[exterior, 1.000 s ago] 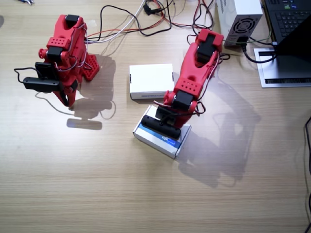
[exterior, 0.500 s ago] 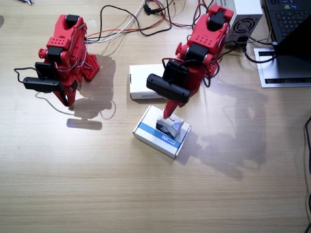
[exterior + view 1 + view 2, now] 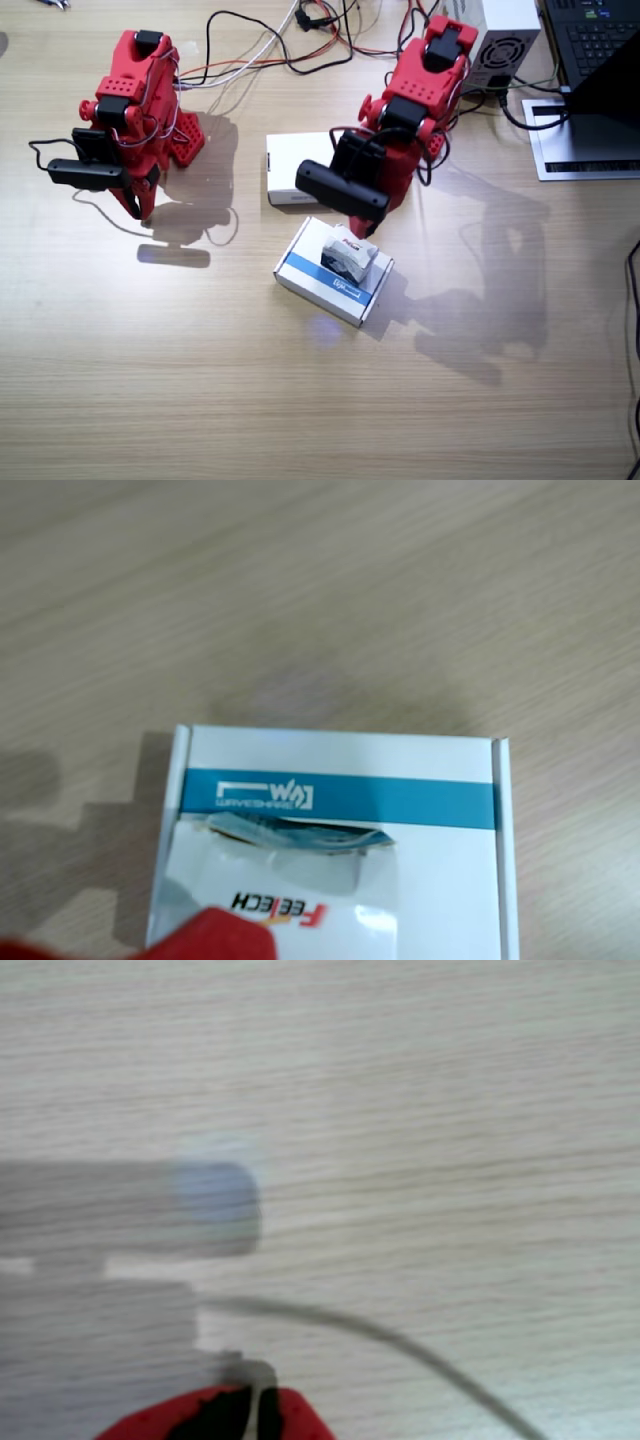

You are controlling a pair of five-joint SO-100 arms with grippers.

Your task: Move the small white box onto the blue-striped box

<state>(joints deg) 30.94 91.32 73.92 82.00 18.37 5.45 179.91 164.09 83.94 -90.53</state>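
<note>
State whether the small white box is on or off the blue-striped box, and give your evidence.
On. The small white box rests on top of the blue-striped box, covering part of its blue band in a wrist view.

Fixed view bright, evenly lit, sharp. Hard double shadows fall from both arms onto the table (image 3: 200,400), toward the viewer and to the picture's right of each arm, so light comes from above and behind them. A faint bluish glow spot sits on the wood near the blue-striped box (image 3: 333,272). One wrist view: soft overall, the red blob at the bottom edge out of focus, lettering on the small white box (image 3: 280,905) readable. Other wrist view: heavily blurred, grey shadow shapes, pale glow spot.
</note>
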